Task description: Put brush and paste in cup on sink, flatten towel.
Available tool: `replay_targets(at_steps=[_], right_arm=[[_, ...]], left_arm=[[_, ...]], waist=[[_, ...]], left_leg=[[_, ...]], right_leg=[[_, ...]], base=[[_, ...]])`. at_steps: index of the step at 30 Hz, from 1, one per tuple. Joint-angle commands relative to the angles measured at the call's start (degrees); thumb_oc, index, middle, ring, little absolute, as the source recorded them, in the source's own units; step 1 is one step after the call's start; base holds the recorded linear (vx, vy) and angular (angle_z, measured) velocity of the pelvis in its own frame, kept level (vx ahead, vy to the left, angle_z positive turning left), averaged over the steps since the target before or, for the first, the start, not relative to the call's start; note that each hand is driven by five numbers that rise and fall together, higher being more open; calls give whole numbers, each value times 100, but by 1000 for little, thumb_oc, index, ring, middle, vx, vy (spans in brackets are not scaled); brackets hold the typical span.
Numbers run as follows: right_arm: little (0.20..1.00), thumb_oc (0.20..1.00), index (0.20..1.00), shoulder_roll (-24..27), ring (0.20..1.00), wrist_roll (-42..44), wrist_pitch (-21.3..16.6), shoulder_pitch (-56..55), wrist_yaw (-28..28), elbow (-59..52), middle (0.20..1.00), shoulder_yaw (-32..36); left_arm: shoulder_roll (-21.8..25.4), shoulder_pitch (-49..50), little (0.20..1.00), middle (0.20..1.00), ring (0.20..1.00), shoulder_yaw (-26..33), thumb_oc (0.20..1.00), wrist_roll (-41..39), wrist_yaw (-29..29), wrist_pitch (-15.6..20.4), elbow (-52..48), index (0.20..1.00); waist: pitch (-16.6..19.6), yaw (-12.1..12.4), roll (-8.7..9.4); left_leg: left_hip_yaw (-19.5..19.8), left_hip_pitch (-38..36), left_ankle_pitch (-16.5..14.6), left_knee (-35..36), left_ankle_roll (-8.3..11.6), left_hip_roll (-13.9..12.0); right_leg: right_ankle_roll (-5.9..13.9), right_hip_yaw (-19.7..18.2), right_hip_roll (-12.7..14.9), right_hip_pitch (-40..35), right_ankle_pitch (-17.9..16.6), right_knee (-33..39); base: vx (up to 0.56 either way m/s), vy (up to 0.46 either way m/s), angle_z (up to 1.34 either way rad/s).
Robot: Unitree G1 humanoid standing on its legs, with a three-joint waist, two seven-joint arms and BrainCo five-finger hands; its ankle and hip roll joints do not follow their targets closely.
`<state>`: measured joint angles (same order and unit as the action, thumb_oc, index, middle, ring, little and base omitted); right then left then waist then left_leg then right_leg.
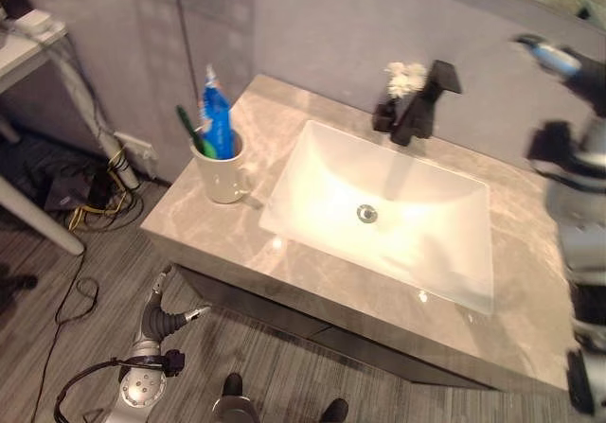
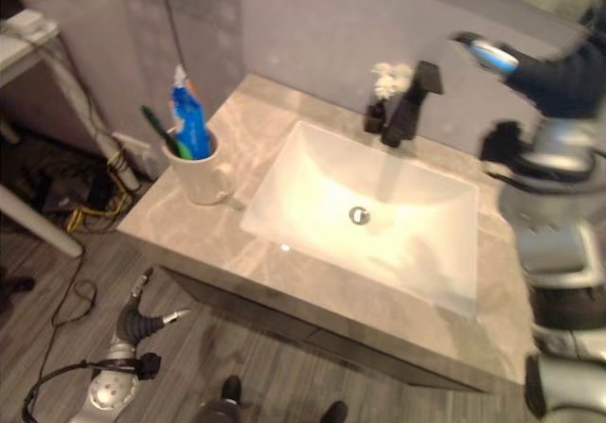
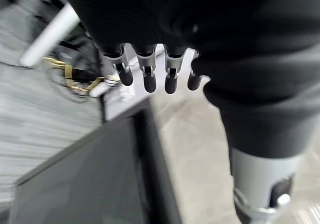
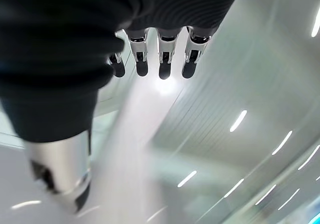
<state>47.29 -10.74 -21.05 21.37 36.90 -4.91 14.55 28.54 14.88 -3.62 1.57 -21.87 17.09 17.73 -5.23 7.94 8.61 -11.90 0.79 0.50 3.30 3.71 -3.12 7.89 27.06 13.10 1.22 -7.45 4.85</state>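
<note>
A white cup [image 1: 224,175] stands on the marble counter [image 1: 189,220] left of the basin. A blue toothpaste tube [image 1: 217,118] and a green toothbrush [image 1: 193,130] stand upright in it. My left hand [image 1: 159,321] hangs below the counter's front edge by the cabinet, open and holding nothing; its fingers [image 3: 146,72] are loose. My right hand [image 2: 557,80] is raised high at the right, over the counter's far right end. Its fingers [image 4: 164,59] are relaxed and hold nothing.
A white rectangular basin [image 1: 388,217] is set in the middle of the counter, with a black faucet [image 1: 418,101] behind it. A small white fluffy thing [image 1: 405,78] sits beside the faucet. A white table leg [image 1: 38,217] and tangled cables [image 1: 99,191] lie on the floor at the left.
</note>
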Motion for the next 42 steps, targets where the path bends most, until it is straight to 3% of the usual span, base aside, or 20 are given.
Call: replay_targets(at_steps=[1, 3, 4, 7, 10, 13, 14, 17, 18, 20, 21, 23, 26, 28, 32, 34, 35, 38, 41, 42], right_arm=[[1000, 1000, 1000, 575, 1000, -297, 201, -170, 496, 662, 1000, 366], [1000, 1000, 1000, 698, 1000, -317, 408, -770, 660, 1305, 1000, 876], [1000, 1000, 1000, 557, 1000, -106, 646, -1178, 889, 2131, 1000, 1320], [1000, 1000, 1000, 293, 1000, 274, 794, -1602, 1102, 3013, 1000, 1755], [1000, 1000, 1000, -63, 1000, 681, 977, -2169, 961, 3994, 1000, 1973], [1000, 1000, 1000, -255, 1000, 1094, 955, -2194, 843, 4816, 1000, 1828], [1000, 1000, 1000, -400, 1000, 1398, 915, -2158, 710, 5412, 1000, 1692], [1000, 1000, 1000, -949, 1000, 2272, 1139, -1848, -497, 7668, 1000, 772], [1000, 1000, 1000, -930, 1000, 2297, 1112, -1812, -523, 7721, 1000, 739], [1000, 1000, 1000, -1344, 1000, 2376, 1394, -1629, -1398, 8656, 1000, 89], [1000, 1000, 1000, -1522, 1000, 2264, 1467, -1612, -1542, 8830, 1000, -99], [1000, 1000, 1000, -1863, 1000, 1593, 1551, -1599, -1905, 8794, 1000, -782], [1000, 1000, 1000, -2267, 1000, 80, 1456, -1793, -2503, 7828, 1000, -2303], [1000, 1000, 1000, -2333, 1000, 206, 1414, -1841, -2634, 7694, 1000, -2321], [1000, 1000, 1000, -2352, 1000, 322, 1220, -1946, -2953, 6873, 1000, -2563], [1000, 1000, 1000, -2355, 1000, 322, 1222, -1950, -2954, 6869, 1000, -2566], [1000, 1000, 1000, -2265, 1000, 187, 1214, -1920, -3054, 6617, 1000, -2745], [1000, 1000, 1000, -2221, 1000, 231, 1230, -1763, -3087, 6896, 1000, -2747], [1000, 1000, 1000, -2251, 1000, 437, 1269, -1716, -2981, 7428, 1000, -2480], [1000, 1000, 1000, -2264, 1000, 455, 1284, -1723, -2961, 7521, 1000, -2445]], left_arm=[[119, -111, 1000, 1000, 1000, 227, 1000, -20, 78, 386, -335, 1000], [107, 30, 1000, 1000, 1000, 444, 1000, -11, 101, 387, -389, 1000], [75, 131, 1000, 1000, 1000, 632, 1000, -62, 108, 372, -431, 1000], [52, 189, 1000, 1000, 1000, 822, 1000, -182, 93, 337, -365, 1000], [-53, 183, 1000, 1000, 1000, 1046, 1000, -254, 78, 292, -336, 1000], [-79, 196, 1000, 1000, 1000, 1024, 1000, -305, 171, 292, -286, 1000], [-100, 195, 1000, 1000, 1000, 994, 1000, -382, 209, 302, -288, 1000], [-215, 247, 1000, 1000, 1000, 896, 1000, -785, 563, 321, -382, 1000], [-214, 255, 1000, 1000, 1000, 916, 1000, -797, 575, 320, -386, 1000], [-187, 339, 1000, 1000, 1000, 921, 1000, -1090, 1000, 302, -555, 1000], [-158, 372, 1000, 1000, 1000, 943, 1000, -1186, 1153, 296, -625, 1000], [-79, 483, 1000, 1000, 1000, 1028, 1000, -1357, 1425, 301, -788, 1000], [124, 1138, 1000, 1000, 1000, 1379, 1000, -2064, 2134, 239, -1274, 1000], [184, 1314, 1000, 1000, 1000, 1444, 1000, -2247, 2303, 201, -1447, 1000], [756, 1831, 1000, 1000, 1000, 1580, 1000, -2788, 2894, 103, -1805, 1000], [758, 1842, 1000, 1000, 1000, 1588, 1000, -2792, 2897, 98, -1813, 1000], [1206, 2110, 1000, 1000, 1000, 1590, 1000, -3129, 3297, -7, -2168, 1000], [1839, 2493, 1000, 1000, 1000, 1652, 1000, -3633, 3838, -131, -2771, 1000], [2111, 2669, 1000, 1000, 1000, 1857, 1000, -4387, 4139, -198, -3191, 1000], [2090, 2660, 944, 944, 944, 1932, 944, -4539, 4159, -189, -3284, 944]], waist=[[154, -47, -118], [179, -178, -179], [181, -281, -246], [165, -383, -307], [120, -560, -397], [107, -581, -441], [89, -579, -459], [3, -525, -585], [-3, -538, -581], [-59, -474, -671], [-78, -457, -709], [-133, -420, -785], [-195, -348, -915], [-188, -313, -959], [-204, -222, -1116], [-200, -226, -1112], [-204, -195, -1195], [-173, -131, -1287], [-105, -14, -1364], [-93, 4, -1370]], left_leg=[[300, 25, -56, 170, -231, 111], [252, 18, -46, 170, -209, 76], [235, 12, -52, 170, -182, 39], [235, 107, 65, 170, -139, 6], [208, 221, 118, 170, -73, -48], [210, 215, 121, 170, -65, -59], [212, 222, 157, 170, -69, -58], [195, 147, 152, 170, -37, -87], [192, 142, 151, 170, -35, -88], [202, 103, 172, 170, -17, -111], [206, 84, 182, 170, -18, -117], [209, 56, 218, 170, -9, -124], [233, 33, 300, 170, 29, -149], [259, 42, 324, 170, 38, -145], [298, 60, 399, 170, 77, -161], [300, 61, 399, 170, 77, -161], [317, 69, 439, 170, 104, -171], [352, 84, 476, 170, 136, -186], [417, 85, 511, 170, 162, -193], [432, 85, 515, 170, 164, -190]], right_leg=[[483, -250, 78, -183, -244, -91], [466, -283, 58, -166, -214, -84], [468, -302, 37, -175, -184, -67], [437, -273, 26, -139, -197, -40], [435, -261, 8, -52, -195, -36], [427, -256, 4, -52, -203, -35], [409, -254, 10, -44, -225, -28], [349, -254, -28, -77, -123, -78], [348, -257, -28, -79, -118, -81], [297, -244, -39, -87, -33, -174], [281, -238, -45, -87, 0, -224], [239, -251, -52, -76, 53, -309], [176, -282, -82, -71, 110, -353], [170, -255, -85, -87, 107, -331], [149, -205, -119, -135, 128, -282], [149, -203, -120, -135, 127, -281], [142, -177, -144, -157, 129, -251], [144, -142, -185, -199, 128, -163], [132, -52, -217, -268, 143, -96], [127, -38, -222, -283, 145, -87]], base=[[-34, -21, -16], [-39, -24, -8], [-41, -28, -13], [-60, -51, -15], [-86, -59, -3], [-6, -11, 0], [0, 0, 0], [-3, -28, 0], [0, 0, 0], [-6, -43, 0], [-11, -42, 0], [0, 0, 0], [6, -38, 0], [12, -41, 2], [0, -29, 5], [-3, -17, 1], [-11, -48, 2], [-12, -55, 11], [-3, -50, 11], [11, -36, 6]])
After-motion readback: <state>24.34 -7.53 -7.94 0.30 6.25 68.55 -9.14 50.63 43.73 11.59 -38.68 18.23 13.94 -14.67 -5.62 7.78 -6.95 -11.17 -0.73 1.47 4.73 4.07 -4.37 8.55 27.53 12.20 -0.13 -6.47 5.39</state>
